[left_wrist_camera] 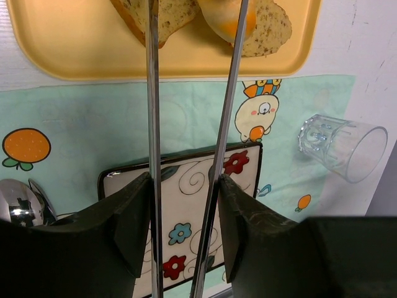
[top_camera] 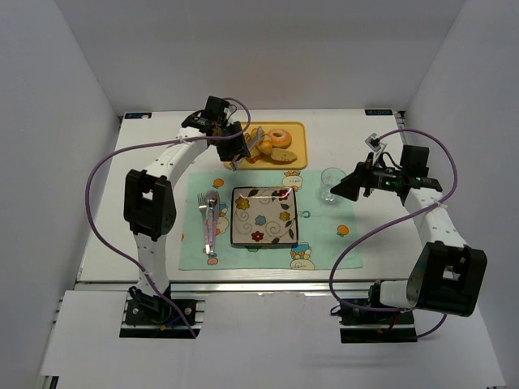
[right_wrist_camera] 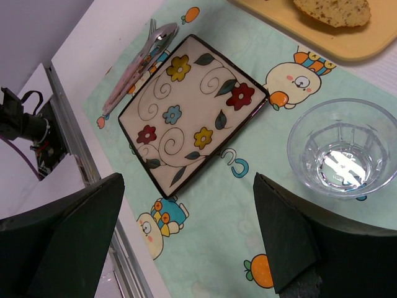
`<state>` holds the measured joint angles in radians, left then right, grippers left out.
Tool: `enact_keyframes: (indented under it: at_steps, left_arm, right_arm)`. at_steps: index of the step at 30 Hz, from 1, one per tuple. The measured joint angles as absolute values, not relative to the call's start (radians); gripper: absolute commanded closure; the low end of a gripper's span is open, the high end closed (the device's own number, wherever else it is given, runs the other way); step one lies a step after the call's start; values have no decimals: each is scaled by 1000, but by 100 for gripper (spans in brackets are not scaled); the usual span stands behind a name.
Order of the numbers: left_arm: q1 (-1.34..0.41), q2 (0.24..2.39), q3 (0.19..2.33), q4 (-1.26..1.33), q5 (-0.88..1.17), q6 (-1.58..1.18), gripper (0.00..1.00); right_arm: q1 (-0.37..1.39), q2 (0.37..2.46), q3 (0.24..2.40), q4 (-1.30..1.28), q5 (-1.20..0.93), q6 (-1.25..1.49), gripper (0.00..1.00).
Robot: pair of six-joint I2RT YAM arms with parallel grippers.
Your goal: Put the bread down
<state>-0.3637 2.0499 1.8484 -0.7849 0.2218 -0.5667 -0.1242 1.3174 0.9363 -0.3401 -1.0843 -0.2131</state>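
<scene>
The bread, a golden-yellow croissant, lies on the yellow tray among brown speckled slices, cut off by the top edge of the left wrist view. My left gripper is shut on metal tongs. Their two arms reach out over the tray; the right arm crosses the croissant and the left arm crosses a slice. In the top view this gripper hangs at the tray's near left edge. My right gripper is open and empty above the green mat, beside the glass.
A square flowered plate sits in the middle of the green placemat, with a fork and spoon to its left and a clear glass at its far right. A ring donut lies on the tray.
</scene>
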Motion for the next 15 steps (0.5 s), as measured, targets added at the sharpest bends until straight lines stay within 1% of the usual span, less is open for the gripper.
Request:
enact_keyframes:
  at_steps: [11,15]
  left_arm:
    - [-364,2050,1848,-778,230,-579,50]
    - [-364,2050,1845,-777,233,-585,59]
  right_arm:
    - [-124,1317,936,-340,-1088,-213,11]
    - [-124,1317,934,-341,-1092,-213,11]
